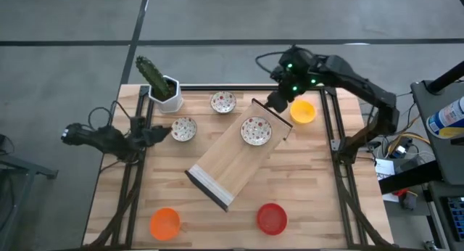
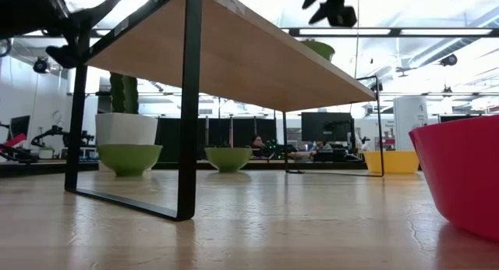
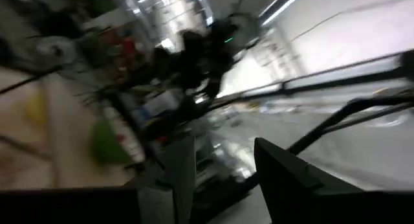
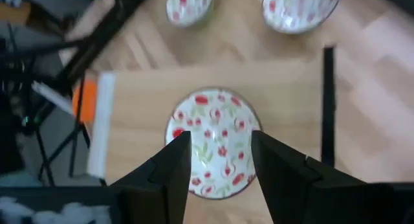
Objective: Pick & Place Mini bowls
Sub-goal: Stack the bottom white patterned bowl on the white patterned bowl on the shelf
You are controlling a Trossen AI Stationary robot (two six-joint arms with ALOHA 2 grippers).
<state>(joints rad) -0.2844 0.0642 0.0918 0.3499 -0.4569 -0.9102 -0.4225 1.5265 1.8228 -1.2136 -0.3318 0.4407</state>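
Right gripper [image 1: 278, 100] sits at the far end of the raised wooden shelf [image 1: 232, 160], arm reaching in from the right side, green LEDs lit on the wrist. Its wrist view shows the fingers [image 4: 169, 166] spread apart, well above a patterned bowl [image 4: 215, 141]. That bowl rests on the shelf top near its far end.

Left gripper [image 1: 161, 133] is at the table's left edge, arm stretched out flat, just beside another patterned bowl [image 1: 184, 128]. Its wrist view is motion-blurred; fingers [image 3: 294, 179] look apart, nothing between them.

Other bowls: third patterned bowl [image 1: 222, 101] at the far edge, yellow bowl [image 1: 302, 111] just right of the right gripper, orange bowl [image 1: 164, 223] near-left, red bowl [image 1: 272, 217] near-centre.

Table [image 1: 312, 178] is light wood planks; the shelf is a wood board on thin black metal legs [image 2: 188, 106]. White pot with cactus [image 1: 161, 84] at the far-left corner. Grey floor around; monitors and lab gear show behind in the low view.
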